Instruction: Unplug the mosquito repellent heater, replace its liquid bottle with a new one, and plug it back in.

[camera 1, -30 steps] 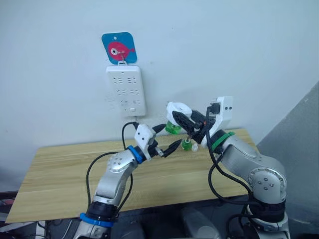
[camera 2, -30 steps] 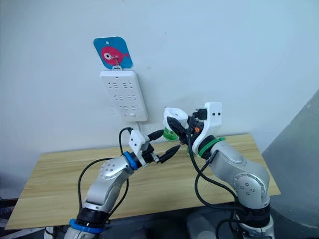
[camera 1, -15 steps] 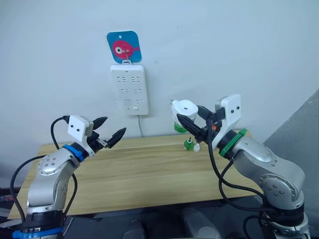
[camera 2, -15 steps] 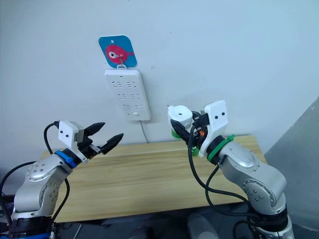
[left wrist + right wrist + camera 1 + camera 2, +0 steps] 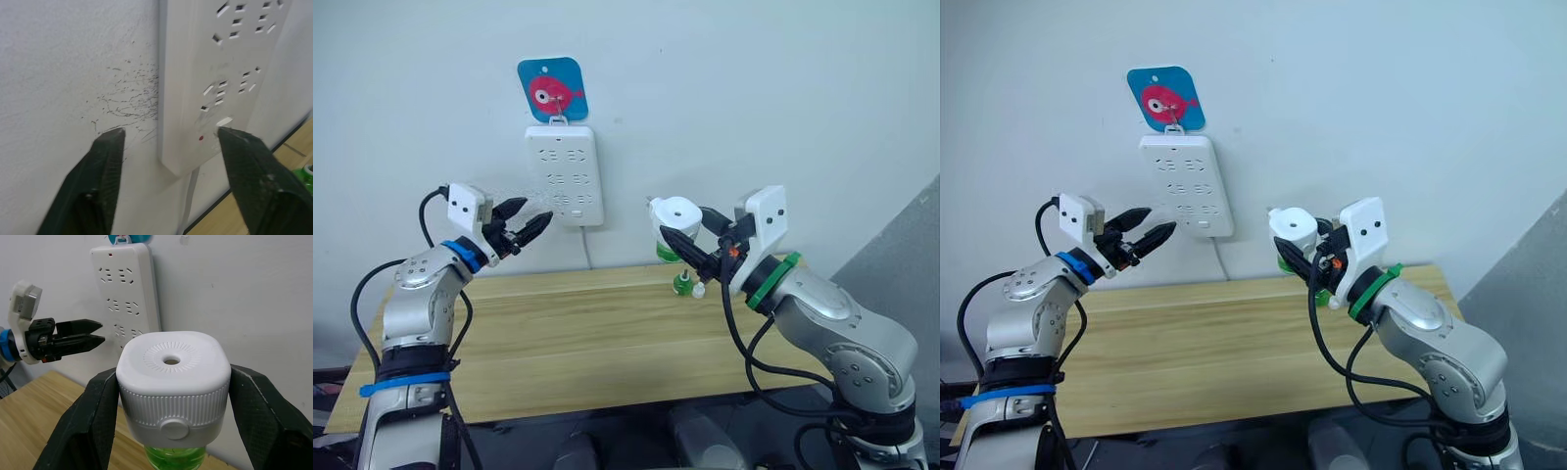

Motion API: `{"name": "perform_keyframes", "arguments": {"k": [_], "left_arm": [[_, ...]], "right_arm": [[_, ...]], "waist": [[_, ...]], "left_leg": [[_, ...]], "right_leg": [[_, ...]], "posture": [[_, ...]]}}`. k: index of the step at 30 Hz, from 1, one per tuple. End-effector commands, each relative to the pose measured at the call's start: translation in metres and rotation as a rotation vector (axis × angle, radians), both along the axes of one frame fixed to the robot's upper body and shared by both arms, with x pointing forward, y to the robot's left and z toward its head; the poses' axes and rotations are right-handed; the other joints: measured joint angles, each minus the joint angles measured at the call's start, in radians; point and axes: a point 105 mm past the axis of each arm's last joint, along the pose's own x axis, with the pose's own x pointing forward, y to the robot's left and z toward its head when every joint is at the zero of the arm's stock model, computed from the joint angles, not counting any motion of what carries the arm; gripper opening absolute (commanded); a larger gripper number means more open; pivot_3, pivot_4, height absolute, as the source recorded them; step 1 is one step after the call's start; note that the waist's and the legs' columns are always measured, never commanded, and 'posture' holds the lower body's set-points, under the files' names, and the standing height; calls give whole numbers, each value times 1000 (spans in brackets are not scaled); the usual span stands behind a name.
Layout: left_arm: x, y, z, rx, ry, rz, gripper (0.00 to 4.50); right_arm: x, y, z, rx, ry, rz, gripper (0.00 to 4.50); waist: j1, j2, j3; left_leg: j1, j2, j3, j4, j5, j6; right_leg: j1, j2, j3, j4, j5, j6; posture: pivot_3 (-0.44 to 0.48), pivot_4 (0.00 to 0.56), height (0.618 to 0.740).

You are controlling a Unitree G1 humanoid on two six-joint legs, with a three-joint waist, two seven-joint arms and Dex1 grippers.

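My right gripper (image 5: 173,384) is shut on the mosquito repellent heater (image 5: 172,363), a white rounded unit with a round vented top. A green liquid bottle (image 5: 173,459) hangs under it. I hold it upright above the table's back right, away from the wall (image 5: 674,217). The left gripper (image 5: 525,231) is open and empty. It points at the wall just left of the lower end of the white power strip (image 5: 210,73). A second small green bottle (image 5: 683,284) stands on the table below the heater.
The power strip (image 5: 565,176) hangs on the wall from a blue hook plate with a red fish (image 5: 553,88), its cord running down behind the wooden table (image 5: 578,333). A grey panel (image 5: 901,264) stands at the right.
The left arm swung from beside the heater out to the left, then rose toward the wall next to the power strip. The right gripper lifted the heater slightly and now holds still.
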Motion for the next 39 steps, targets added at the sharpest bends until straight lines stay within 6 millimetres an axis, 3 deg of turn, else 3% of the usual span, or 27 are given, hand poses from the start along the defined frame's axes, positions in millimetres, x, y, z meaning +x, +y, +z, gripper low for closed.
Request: {"name": "perform_keyframes", "arguments": {"k": [1,13,25,33,39], "left_arm": [[7,-9,16,22,-53,-33,3034],[24,-20,21,44,8,-131,3034],[22,-37,36,75,85,-341,3034],[18,-45,34,75,123,-407,3034],[23,-49,33,39,114,-381,1372]], "right_arm": [[-9,4,15,12,-71,28,2927],[-11,8,16,0,-80,37,2927],[-15,8,14,-7,-77,56,2927],[-16,10,15,-1,-75,74,2927],[-10,23,12,-50,-49,101,2927]], "waist": [[2,0,0],[9,0,0],[-9,0,0],[-17,0,0],[-15,0,0]], "left_leg": [[0,0,0,0,0,0],[0,0,-1,1,0,0],[0,0,-1,0,0,0],[0,0,-1,0,0,0],[0,0,-1,1,0,0]], "right_leg": [[0,0,0,0,0,0],[1,0,-1,1,0,0],[0,0,-1,1,0,0],[0,0,-1,1,0,0],[0,0,-1,1,0,0]], "posture": [[-244,115,704],[-264,112,704],[-280,103,704],[-286,100,704],[-284,100,704]]}}
